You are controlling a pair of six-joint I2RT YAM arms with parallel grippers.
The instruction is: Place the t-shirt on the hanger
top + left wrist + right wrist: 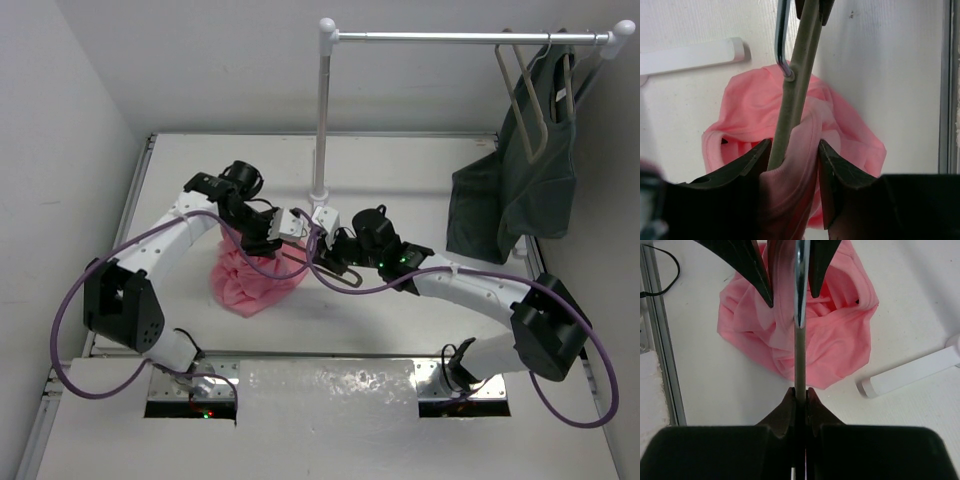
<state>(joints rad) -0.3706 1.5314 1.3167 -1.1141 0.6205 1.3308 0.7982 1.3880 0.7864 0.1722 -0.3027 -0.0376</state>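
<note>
The salmon-pink t-shirt point(250, 282) lies bunched on the white table, part of it lifted. My left gripper point(795, 150) is shut on a fold of the t-shirt point(790, 175), with one arm of the taupe-grey hanger point(799, 70) running between the fingers beside the fabric. The silver hook point(781, 40) shows above. My right gripper point(800, 392) is shut on the hanger's thin bar point(799, 357), holding it above the t-shirt point(835, 345). In the top view the two grippers, left point(287, 228) and right point(328, 252), meet just right of the heap.
A clothes rack with a white post point(322, 120) and a silver bar point(450, 38) stands behind. A dark grey-green garment point(515, 190) hangs at its right end. The rack's white foot point(912, 371) lies next to the t-shirt. A metal rail point(660, 340) edges the table.
</note>
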